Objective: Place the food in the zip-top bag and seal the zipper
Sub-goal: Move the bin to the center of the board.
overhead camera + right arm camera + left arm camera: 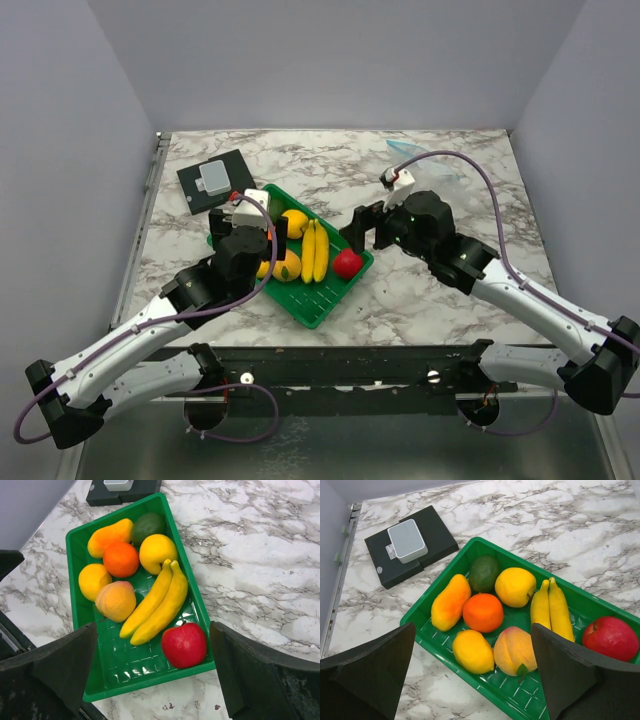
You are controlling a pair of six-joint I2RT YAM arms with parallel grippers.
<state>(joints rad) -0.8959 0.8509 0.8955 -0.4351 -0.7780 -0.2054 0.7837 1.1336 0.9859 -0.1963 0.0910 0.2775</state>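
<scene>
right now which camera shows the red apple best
Right wrist: the red apple lies whole and large in a corner of the green tray. Left wrist shows it at the frame's edge, partly hidden by a finger; top external shows it small.

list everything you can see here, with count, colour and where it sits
table: 1, white-grey marble, under everything
tray: 1, green, mid-table
bananas: 1 bunch, yellow, middle of tray
apple: 1, red, tray corner beside bananas
orange: 1, orange, in tray
peach: 1, pink-yellow, in tray
yellow-orange fruits: 3, in tray
dark green fruit: 1, tray's far end
pad: 1, black, far left of table
box: 1, light grey, on the pad
zip-top bag: 1, clear with light blue strip, far right of table
left gripper: 1, black, open, above tray
right gripper: 1, black, open, above tray
</scene>
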